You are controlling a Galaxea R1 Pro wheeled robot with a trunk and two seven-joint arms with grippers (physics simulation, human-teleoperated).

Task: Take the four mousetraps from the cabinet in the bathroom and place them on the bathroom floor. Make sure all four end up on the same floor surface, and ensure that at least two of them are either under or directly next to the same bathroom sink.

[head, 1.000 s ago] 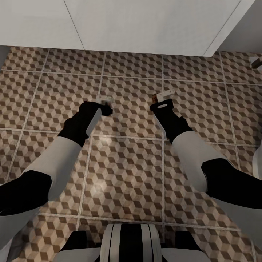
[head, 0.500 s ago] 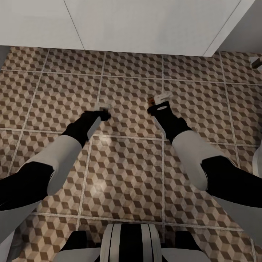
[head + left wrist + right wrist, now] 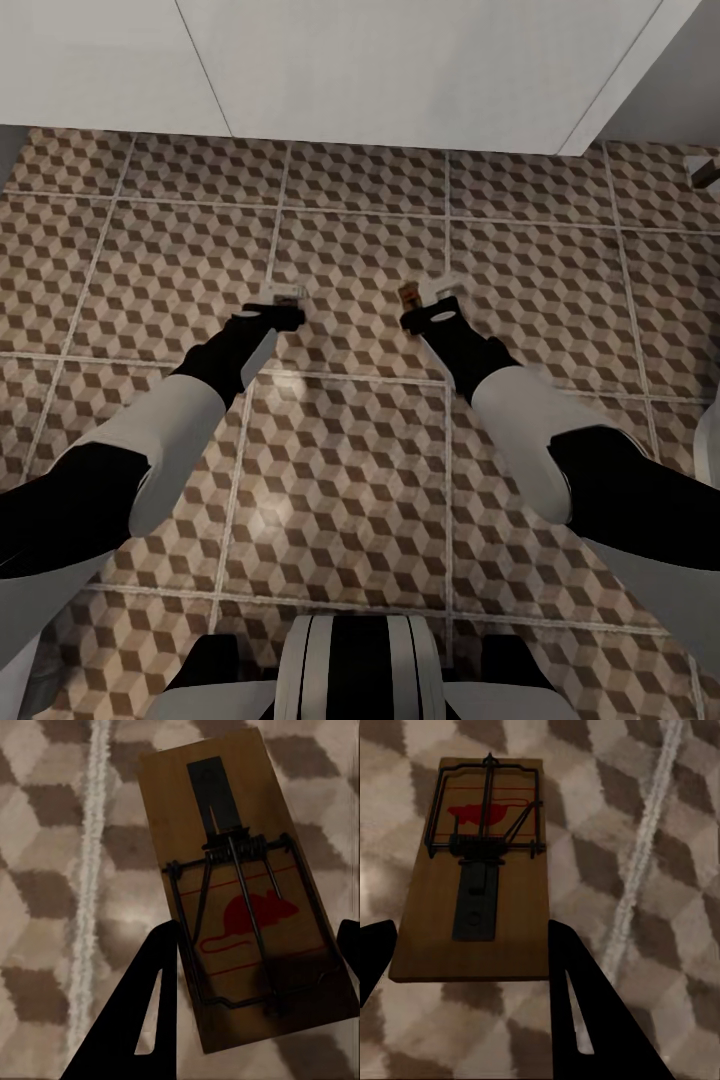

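Note:
Two mousetraps show, each a small tan board with a dark wire spring and a red mouse print. My left gripper (image 3: pixel 280 306) is shut on one mousetrap (image 3: pixel 285 292), its fingers (image 3: pixel 154 1005) pressed to the long edges of the board (image 3: pixel 240 892). My right gripper (image 3: pixel 425 306) is shut on the other mousetrap (image 3: pixel 412 294), holding the near end of that board (image 3: pixel 480 885). Both traps hang flat, low over the cube-patterned bathroom floor (image 3: pixel 350 450). I cannot tell whether they touch it. The cabinet's white front shows on the far side; the sink is out of view.
A white panelled surface (image 3: pixel 380 70) runs across the far side, meeting the floor just beyond the grippers. Something white curves in at the right edge (image 3: pixel 712 440), and a small object (image 3: pixel 706 170) sits at the far right. My base (image 3: pixel 355 665) shows at the bottom.
Both arms have drawn back towards me with their traps. The right gripper has also drifted left and its trap has turned; the camera has not moved.

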